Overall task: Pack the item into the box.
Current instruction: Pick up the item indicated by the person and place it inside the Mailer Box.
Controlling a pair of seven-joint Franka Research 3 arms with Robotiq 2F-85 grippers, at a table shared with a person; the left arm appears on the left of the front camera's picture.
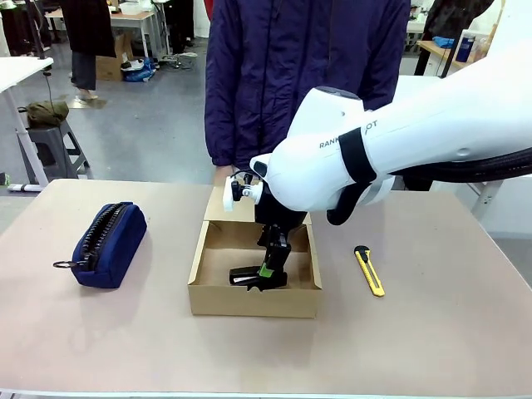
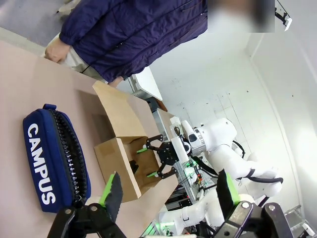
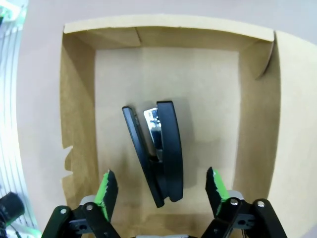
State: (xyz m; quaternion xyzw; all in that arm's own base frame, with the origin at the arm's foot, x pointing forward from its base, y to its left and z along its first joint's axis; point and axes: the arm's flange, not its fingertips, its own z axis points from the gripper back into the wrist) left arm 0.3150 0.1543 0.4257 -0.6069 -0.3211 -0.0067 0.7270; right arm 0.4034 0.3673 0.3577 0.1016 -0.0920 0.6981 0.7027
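The item, a slim black stapler with its two arms slightly apart, lies flat on the floor of the brown cardboard box. My right gripper hangs open just above it, its green pads standing clear on either side and touching nothing. In the front view the right gripper reaches down inside the box, right over the item. The box's lid flap stands up at the far side. My left gripper is open and holds nothing, looking across at the box from a distance.
A navy zippered pouch lies on the table left of the box. A yellow-and-black utility knife lies to the box's right. A person in a dark jacket stands at the far edge behind the box.
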